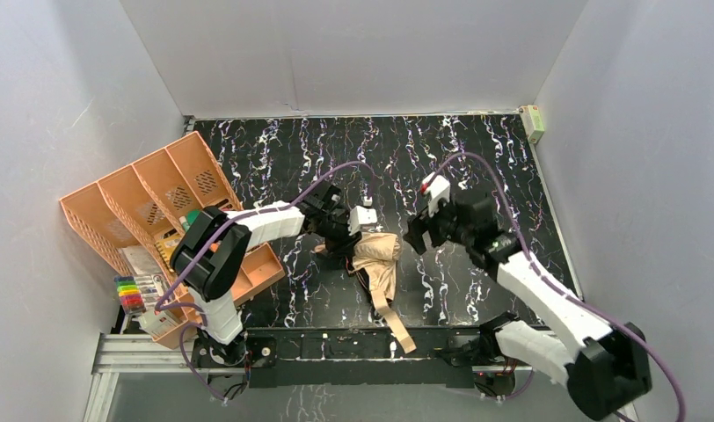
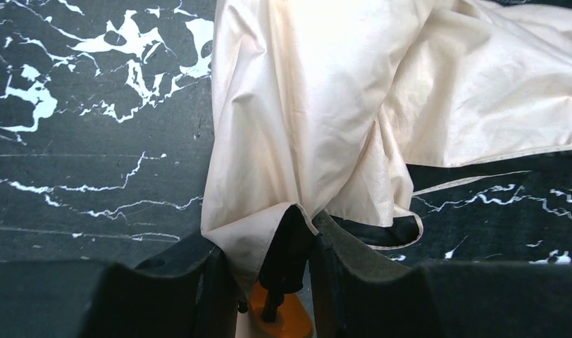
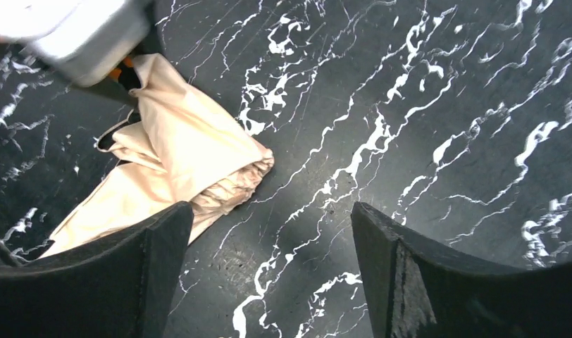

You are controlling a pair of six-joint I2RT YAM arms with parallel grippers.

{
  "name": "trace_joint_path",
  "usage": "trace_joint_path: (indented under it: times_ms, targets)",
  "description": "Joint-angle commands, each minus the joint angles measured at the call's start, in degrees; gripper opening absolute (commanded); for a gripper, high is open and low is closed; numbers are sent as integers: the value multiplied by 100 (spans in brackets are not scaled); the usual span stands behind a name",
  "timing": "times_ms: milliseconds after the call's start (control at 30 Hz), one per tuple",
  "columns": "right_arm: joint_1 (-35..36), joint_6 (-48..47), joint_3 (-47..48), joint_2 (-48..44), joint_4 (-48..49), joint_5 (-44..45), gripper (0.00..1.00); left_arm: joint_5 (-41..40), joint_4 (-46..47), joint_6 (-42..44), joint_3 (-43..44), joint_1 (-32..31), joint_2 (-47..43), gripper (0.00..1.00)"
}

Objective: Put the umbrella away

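Observation:
The umbrella (image 1: 378, 264) lies collapsed on the black marble table, its tan canopy bunched and its strap (image 1: 397, 325) trailing toward the near edge. My left gripper (image 1: 349, 237) is shut on the umbrella's end. In the left wrist view, canopy cloth (image 2: 318, 105) and a black shaft sit between the fingers (image 2: 191, 282), just above the light handle (image 2: 280, 317). My right gripper (image 1: 417, 236) hovers open just right of the umbrella. The right wrist view shows only bare table between its wide-apart fingers (image 3: 269, 267), with the umbrella (image 3: 177, 155) to the upper left.
An orange plastic desk organizer (image 1: 151, 202) stands tilted at the left edge of the table, with a box of coloured markers (image 1: 134, 294) in it. A small green-and-white object (image 1: 534, 121) sits in the far right corner. White walls enclose the table.

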Motion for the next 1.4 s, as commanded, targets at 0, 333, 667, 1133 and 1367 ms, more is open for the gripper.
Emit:
trace_joint_path:
  times_ms: [0, 333, 667, 1133, 1367]
  targets:
    - [-1093, 466, 663, 855, 109, -2372, 95, -971, 335, 386, -415, -199, -390, 0]
    - [-1280, -295, 1747, 2936, -200, -4220, 98, -2160, 1418, 659, -1201, -727, -756, 0]
    - [-1070, -1483, 2641, 4173, -1132, -4197, 99, -2759, 2244, 1013, -1663, -1009, -794, 0]
    - [-470, -2456, 3055, 5141, -2302, -3298, 98, -2876, 2366, 1155, -1701, -1108, -727, 0]
    - [-359, -2411, 3161, 5390, -2324, -2555, 82, -2883, 2401, 1163, -1744, -1106, -810, 0]
